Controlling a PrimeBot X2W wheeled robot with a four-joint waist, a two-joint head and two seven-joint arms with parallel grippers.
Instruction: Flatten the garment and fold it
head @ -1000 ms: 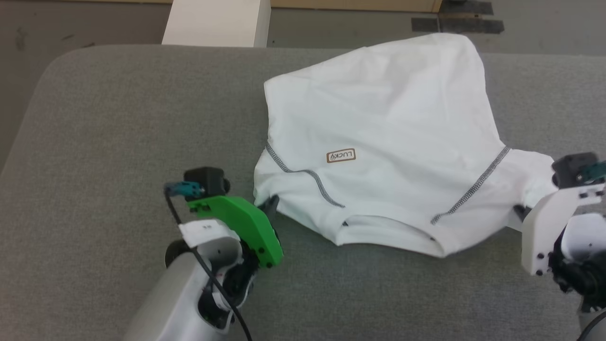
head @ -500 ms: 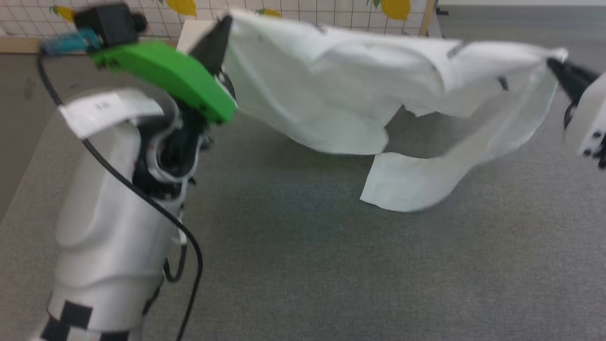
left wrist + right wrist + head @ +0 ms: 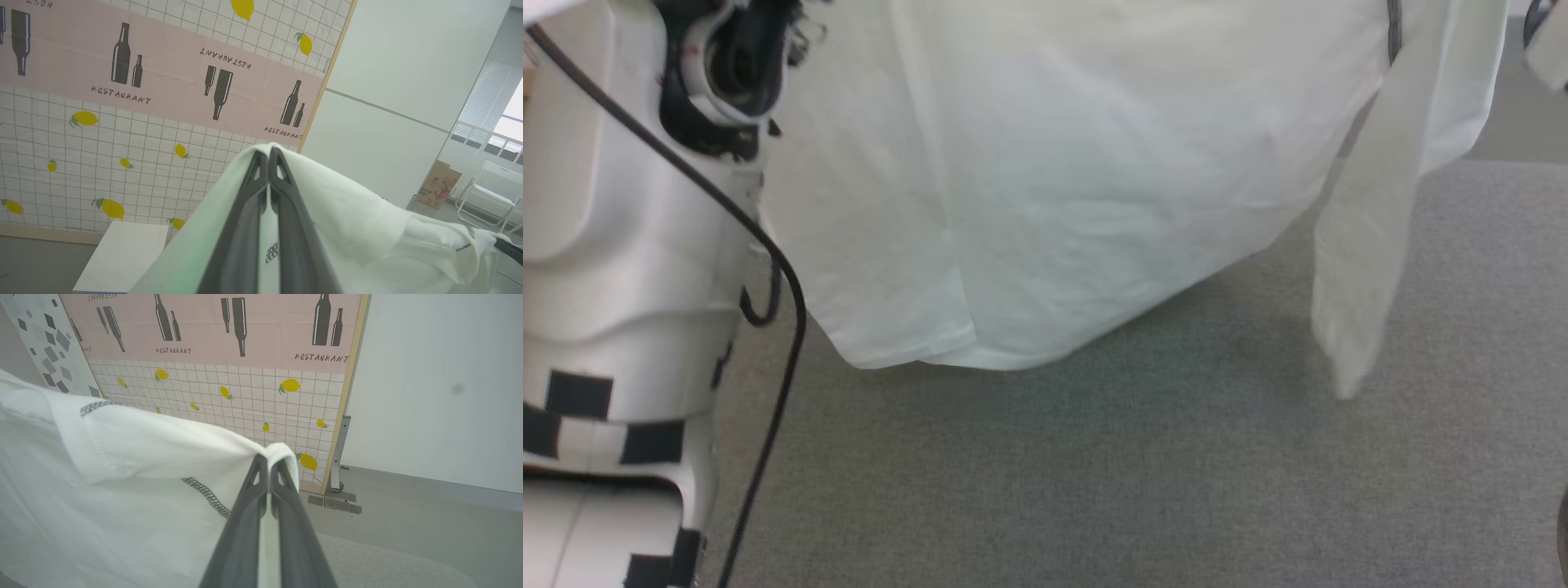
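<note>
White thin cloth, the garment [image 3: 1045,180], hangs as a broad sheet over the grey padded surface [image 3: 1094,490], held up at two points. In the left wrist view the left gripper [image 3: 269,153] has its two dark fingers pressed together with no gap at the tips, clenched on a fold of the cloth that drapes down either side of them. In the right wrist view the right gripper [image 3: 268,460] is likewise closed tip to tip and pinches a corner of the cloth, a pale sliver of which shows between the finger shanks.

The long axis of the garment runs across the head view from the robot's left to its right, spanning the two grippers. The lower hem points down towards the surface, and whether it touches cannot be told. One narrow strip [image 3: 1364,245] dangles lower at the right side.

Count: one garment; two grippers, each with two fingers; two stretches of zigzag seam [image 3: 206,496] in the right wrist view. The left forearm [image 3: 613,204] carries one black cable [image 3: 780,278], and one white box [image 3: 122,253] stands before the lemon-patterned wall panel [image 3: 122,134].
</note>
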